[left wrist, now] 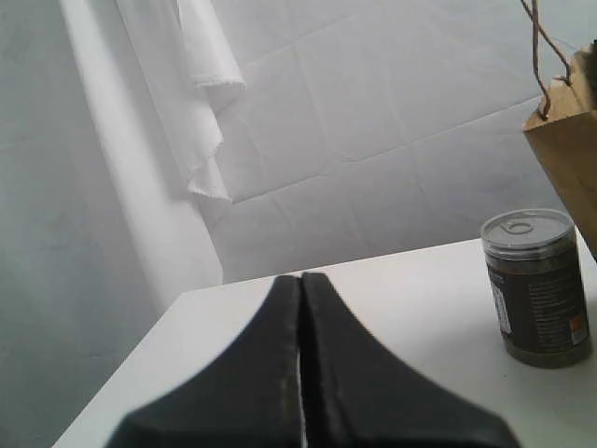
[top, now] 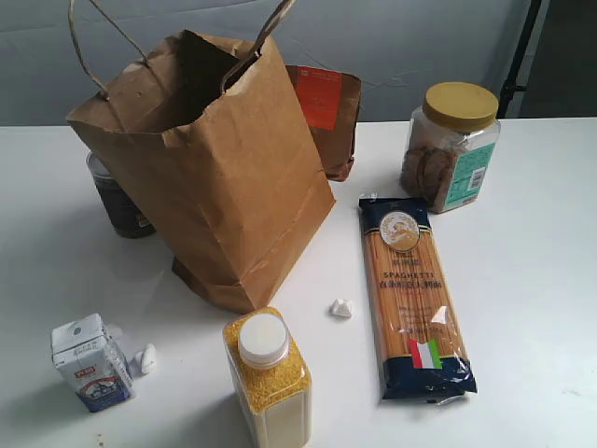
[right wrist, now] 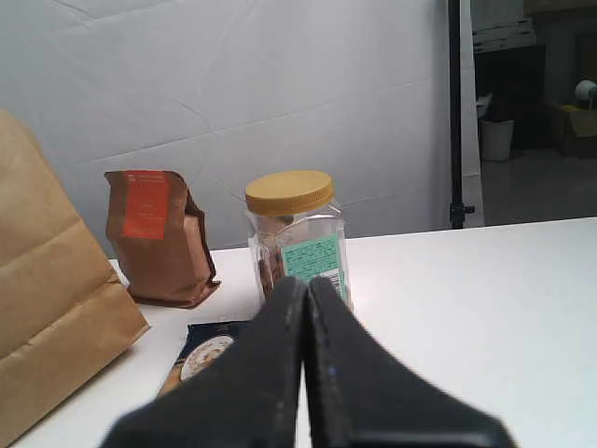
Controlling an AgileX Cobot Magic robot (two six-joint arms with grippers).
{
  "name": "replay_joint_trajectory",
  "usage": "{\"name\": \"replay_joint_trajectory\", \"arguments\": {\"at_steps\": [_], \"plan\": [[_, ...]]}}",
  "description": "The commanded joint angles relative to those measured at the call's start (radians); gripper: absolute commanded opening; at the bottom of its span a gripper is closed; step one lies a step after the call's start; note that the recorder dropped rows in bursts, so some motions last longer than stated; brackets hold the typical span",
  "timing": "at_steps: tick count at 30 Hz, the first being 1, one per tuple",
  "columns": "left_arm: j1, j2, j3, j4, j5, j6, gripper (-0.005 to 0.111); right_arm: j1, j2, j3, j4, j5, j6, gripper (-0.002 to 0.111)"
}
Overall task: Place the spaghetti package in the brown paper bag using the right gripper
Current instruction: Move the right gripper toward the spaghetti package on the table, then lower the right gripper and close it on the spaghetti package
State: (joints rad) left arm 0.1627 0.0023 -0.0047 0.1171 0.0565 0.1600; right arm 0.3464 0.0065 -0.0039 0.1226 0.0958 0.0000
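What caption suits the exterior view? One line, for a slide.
Spaghetti package lies flat on the white table beside the upright, open brown paper bag.

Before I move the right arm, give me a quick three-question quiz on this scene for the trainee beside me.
1. True or false: the spaghetti package lies flat on the table, outside the brown paper bag.
2. Pick one. The bag's mouth is: A) open and facing up; B) folded shut; C) tipped down onto the table.
3. Fill in the blank: in the right wrist view, the jaws of the right gripper are ____ with nothing between them.

Key: 1 true; 2 A; 3 shut.
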Motion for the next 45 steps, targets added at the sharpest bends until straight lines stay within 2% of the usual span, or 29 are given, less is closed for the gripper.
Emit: {"name": "replay_joint_trajectory", "arguments": {"at_steps": [1,8,9,11,15,19,23,24,27,28,29,31,33,35,45], "plan": [[0.002,-0.002,0.005,-0.004,-0.007,-0.004,0.000,-0.010,-0.007,0.004,-0.011,0.001,0.000,0.000],[0.002,-0.002,0.005,-0.004,-0.007,-0.004,0.000,-0.010,-0.007,0.004,0.002,-0.001,0.017,0.000],[0.002,-0.002,0.005,-0.004,-0.007,-0.004,0.000,-0.008,-0.007,0.004,0.067,-0.002,0.104,0.000],[0.002,-0.002,0.005,-0.004,-0.007,-0.004,0.000,-0.008,-0.007,0.004,0.073,0.008,0.236,0.000],[0.002,-0.002,0.005,-0.004,-0.007,-0.004,0.000,-0.008,0.065,-0.076,0.035,0.080,0.269,0.000],[0.002,-0.002,0.005,-0.004,-0.007,-0.004,0.000,-0.008,0.282,-0.228,-0.024,0.199,0.273,0.000],[0.002,-0.002,0.005,-0.004,-0.007,-0.004,0.000,0.012,0.616,-0.478,-0.109,0.460,0.273,0.000],[0.002,-0.002,0.005,-0.004,-0.007,-0.004,0.000,0.062,0.741,-0.573,-0.131,0.529,0.273,0.000],[0.002,-0.002,0.005,-0.004,-0.007,-0.004,0.000,0.198,0.958,-0.716,-0.167,0.593,0.326,0.002],[0.002,-0.002,0.005,-0.004,-0.007,-0.004,0.000,0.259,1.070,-0.786,-0.196,0.612,0.371,0.011],[0.002,-0.002,0.005,-0.004,-0.007,-0.004,0.000,0.278,1.113,-0.818,-0.208,0.620,0.388,0.019],[0.002,-0.002,0.005,-0.004,-0.007,-0.004,0.000,0.331,1.301,-0.907,-0.235,0.629,0.458,0.060],[0.002,-0.002,0.005,-0.004,-0.007,-0.004,0.000,0.343,1.421,-0.947,-0.261,0.629,0.512,0.084],[0.002,-0.002,0.005,-0.004,-0.007,-0.004,0.000,0.343,1.530,-0.979,-0.266,0.611,0.512,0.087],[0.002,-0.002,0.005,-0.004,-0.007,-0.004,0.000,0.352,1.804,-1.088,-0.273,0.571,0.464,0.087]]}}
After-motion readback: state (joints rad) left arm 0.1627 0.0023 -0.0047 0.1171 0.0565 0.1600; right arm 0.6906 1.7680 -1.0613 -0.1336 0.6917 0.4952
